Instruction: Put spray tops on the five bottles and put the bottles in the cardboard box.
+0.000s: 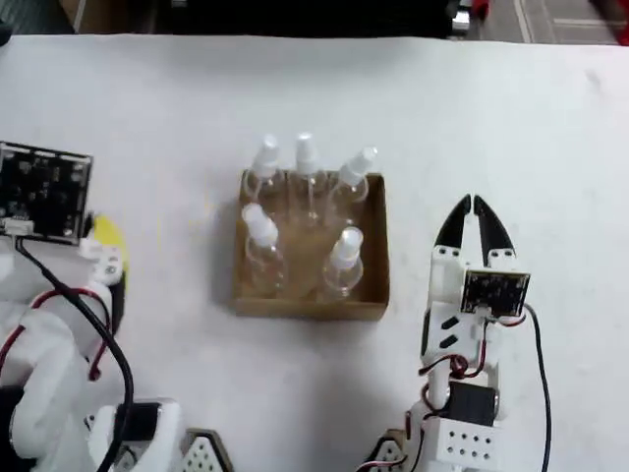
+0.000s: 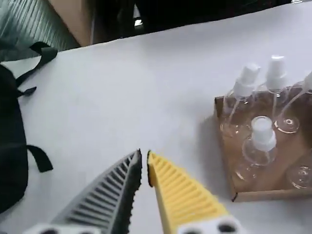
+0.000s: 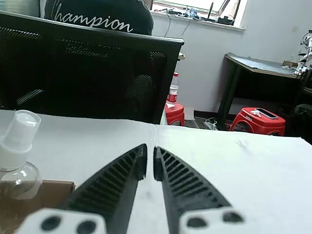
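All five bottles [image 1: 307, 202] stand in the cardboard box [image 1: 310, 307], three along its far wall and two in the near row. Each one wears a white spray top [image 1: 306, 149]. Their long axes run straight up from the box floor, so any grasp would have to come in from the side at the neck or down over the cap. The box sits near the middle of the desk [image 1: 177, 118].

The right arm [image 1: 460, 334] is the closer one. Its right jaws lie just beside the box's right wall without touching it, and they point away from the base, roughly parallel to that wall. The bottles are therefore off to the side of the tips, not ahead of them. In the right wrist view the nearest bottle [image 3: 17, 146] shows off the jaw line. The right jaws are together, with nothing between them.

The left arm [image 1: 59, 324] sits at the desk's left edge, well apart from the box. The left jaws are also together and empty, aimed at bare desk, with the box off their line.

I judge the task finished. If a bottle needed nudging, I would use the right arm.
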`<control>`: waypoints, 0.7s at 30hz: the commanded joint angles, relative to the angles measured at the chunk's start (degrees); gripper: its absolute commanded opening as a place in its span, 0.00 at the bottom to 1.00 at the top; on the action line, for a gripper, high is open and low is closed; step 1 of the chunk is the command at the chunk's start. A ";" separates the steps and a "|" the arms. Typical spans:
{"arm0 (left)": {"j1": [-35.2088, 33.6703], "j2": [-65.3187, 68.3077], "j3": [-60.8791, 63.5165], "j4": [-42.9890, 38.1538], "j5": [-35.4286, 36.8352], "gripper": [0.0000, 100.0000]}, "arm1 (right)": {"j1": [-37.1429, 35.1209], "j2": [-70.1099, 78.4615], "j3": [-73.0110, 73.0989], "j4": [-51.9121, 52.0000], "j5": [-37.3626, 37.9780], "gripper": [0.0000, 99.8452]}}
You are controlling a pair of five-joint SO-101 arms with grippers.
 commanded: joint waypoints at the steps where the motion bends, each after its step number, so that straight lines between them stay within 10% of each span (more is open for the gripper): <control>1: -6.29 0.66 -0.09 -0.88 -0.53 0.02 | -0.40 0.40 0.53 -0.92 0.79 0.02; 9: -7.16 0.48 7.47 -6.77 0.00 0.02 | -9.01 -0.13 -5.19 2.86 0.97 0.02; 21: -6.90 -36.18 3.16 -3.69 -0.35 0.02 | -7.78 -0.22 -57.67 53.85 6.33 0.02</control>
